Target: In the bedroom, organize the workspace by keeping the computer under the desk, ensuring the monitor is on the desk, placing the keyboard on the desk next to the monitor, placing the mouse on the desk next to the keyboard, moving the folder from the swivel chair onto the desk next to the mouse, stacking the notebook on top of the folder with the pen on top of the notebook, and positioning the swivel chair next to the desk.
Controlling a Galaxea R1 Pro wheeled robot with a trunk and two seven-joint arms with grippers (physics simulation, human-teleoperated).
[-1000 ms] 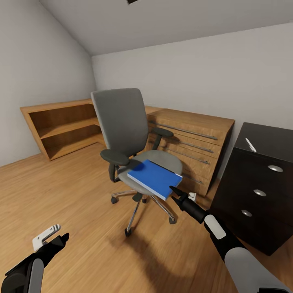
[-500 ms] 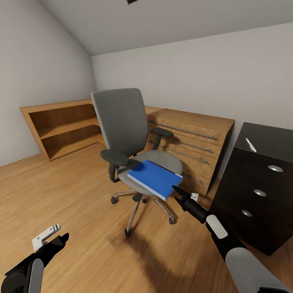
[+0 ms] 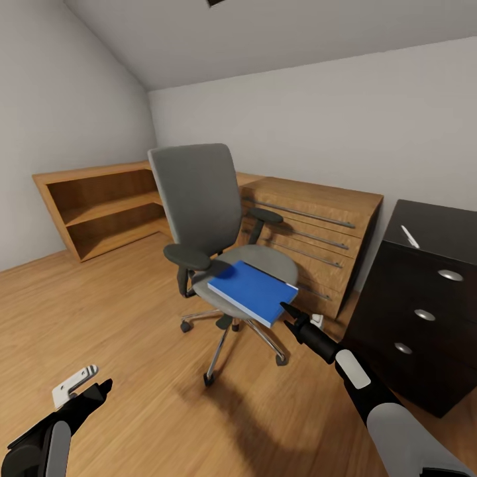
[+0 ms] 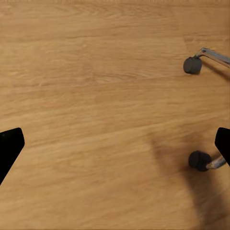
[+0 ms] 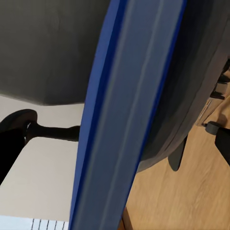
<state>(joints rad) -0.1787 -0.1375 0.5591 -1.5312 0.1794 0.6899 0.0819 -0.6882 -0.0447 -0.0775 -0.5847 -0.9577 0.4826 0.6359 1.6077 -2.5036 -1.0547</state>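
Over the last second the right gripper (image 3: 289, 309) has dropped slightly from the folder (image 3: 252, 289) toward the lower right, so it is lining up on the near edge rather than grasping. The folder lies mid-frame on the chair (image 3: 205, 225) seat, its corner just beside the fingertips. The jaws look spread around the edge, empty. The left gripper (image 4: 115, 143) is open over floor.

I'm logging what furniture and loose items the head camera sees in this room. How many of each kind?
Swivel chair: 1
Blue folder: 1
White pen: 1
Black drawer unit: 1
Light-wood drawer cabinet: 1
Light-wood open shelf: 1
Total: 6
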